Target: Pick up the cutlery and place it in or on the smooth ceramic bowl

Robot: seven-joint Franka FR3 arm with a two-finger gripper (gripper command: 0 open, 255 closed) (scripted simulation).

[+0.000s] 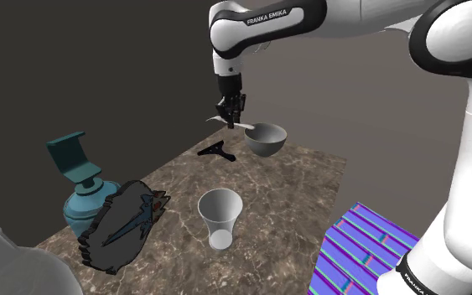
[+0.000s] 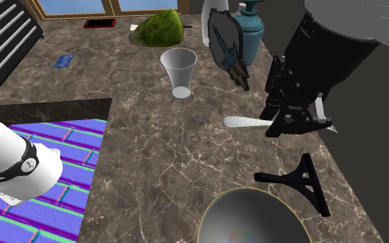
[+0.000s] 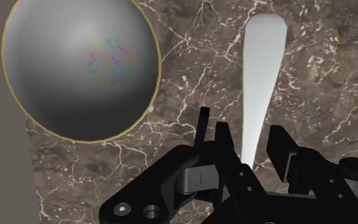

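carry step. your gripper (image 3: 250,143) is pinching the flat white cutlery (image 3: 263,57) near its middle; both ends stick out, one on each side of the gripper, held clear of the marble counter (image 3: 190,83). the grey bowl (image 3: 75,70) w/ yellowish rim sits off to one side of the tool, not under it yet. next, i'd say: shift sideways till the cutlery is over the bowl's opening, lower a bit, then let go. mind the black bracket (image 2: 303,181) lying btw tool & bowl.

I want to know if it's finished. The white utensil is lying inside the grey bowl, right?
Not quite. The white utensil is clasped in the black gripper above the marbled tabletop, beside the grey bowl, not inside it. The wrist view shows it.
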